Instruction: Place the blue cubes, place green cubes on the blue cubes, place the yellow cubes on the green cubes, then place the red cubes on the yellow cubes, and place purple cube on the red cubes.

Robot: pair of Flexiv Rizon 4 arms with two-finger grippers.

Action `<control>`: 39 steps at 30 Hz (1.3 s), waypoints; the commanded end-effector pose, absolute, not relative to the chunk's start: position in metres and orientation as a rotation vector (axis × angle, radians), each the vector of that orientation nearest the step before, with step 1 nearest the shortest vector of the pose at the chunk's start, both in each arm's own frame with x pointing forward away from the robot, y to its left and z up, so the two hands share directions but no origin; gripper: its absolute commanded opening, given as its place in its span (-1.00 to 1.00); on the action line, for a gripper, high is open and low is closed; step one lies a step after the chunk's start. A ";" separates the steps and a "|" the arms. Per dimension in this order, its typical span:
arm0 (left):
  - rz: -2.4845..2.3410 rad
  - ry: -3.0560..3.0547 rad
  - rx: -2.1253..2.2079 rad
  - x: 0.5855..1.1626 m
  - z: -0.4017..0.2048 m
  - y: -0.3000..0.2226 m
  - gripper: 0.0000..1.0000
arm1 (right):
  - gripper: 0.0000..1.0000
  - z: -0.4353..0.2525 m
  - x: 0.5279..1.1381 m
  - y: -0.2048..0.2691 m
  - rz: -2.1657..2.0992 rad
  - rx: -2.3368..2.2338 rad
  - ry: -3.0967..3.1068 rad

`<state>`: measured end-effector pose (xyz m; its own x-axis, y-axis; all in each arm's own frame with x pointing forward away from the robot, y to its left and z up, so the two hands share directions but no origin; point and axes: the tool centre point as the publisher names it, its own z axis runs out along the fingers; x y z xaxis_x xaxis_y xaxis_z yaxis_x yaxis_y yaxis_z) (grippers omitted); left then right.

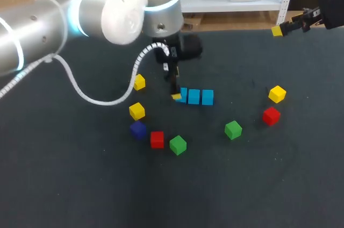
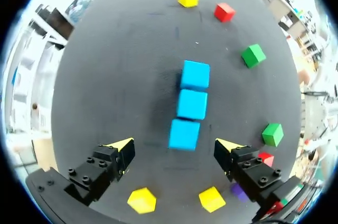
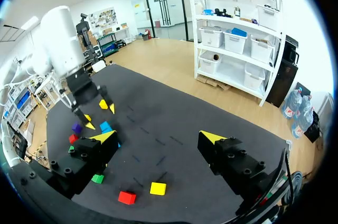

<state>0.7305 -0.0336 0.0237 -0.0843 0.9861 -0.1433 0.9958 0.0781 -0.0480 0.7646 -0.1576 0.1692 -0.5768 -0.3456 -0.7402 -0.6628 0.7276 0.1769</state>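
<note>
Blue cubes (image 2: 191, 104) lie just ahead of the spread left jaws.

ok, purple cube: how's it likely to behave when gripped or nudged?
The purple cube looks rigid with flat faces, so it should slide rather than roll, and probably suits a two-finger pinch. It is small, so likely light and easily knocked askew. A red cube sits close beside it, so a push that way may shove both.

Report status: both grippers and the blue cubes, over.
Left gripper open, at the end of the row of blue cubes. Right gripper open, empty, at the far edge of the table. Three blue, nothing stacked yet. Nothing blocking the row.
</note>
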 end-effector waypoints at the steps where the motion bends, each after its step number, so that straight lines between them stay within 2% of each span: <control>1: -0.236 2.314 1.930 0.723 0.046 -0.006 1.00 | 1.00 0.169 0.765 -0.158 0.582 -0.760 2.218; 9: -0.263 2.460 1.517 0.731 0.095 0.024 1.00 | 1.00 0.169 0.765 -0.158 0.582 -0.760 2.218; 15: -0.152 2.484 1.468 0.719 0.106 0.030 1.00 | 1.00 0.169 0.765 -0.158 0.582 -0.760 2.218; 23: -0.191 2.465 1.556 0.668 0.112 0.013 1.00 | 1.00 0.169 0.765 -0.158 0.582 -0.760 2.218; 39: -0.149 2.525 1.470 0.590 0.098 -0.008 1.00 | 1.00 0.169 0.765 -0.158 0.582 -0.760 2.218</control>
<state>0.6053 -0.0105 0.1002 -0.4864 0.8517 -0.1950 0.8704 0.4918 -0.0231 0.7646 -0.1576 0.1692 -0.5768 -0.3456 -0.7402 -0.6629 0.7275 0.1769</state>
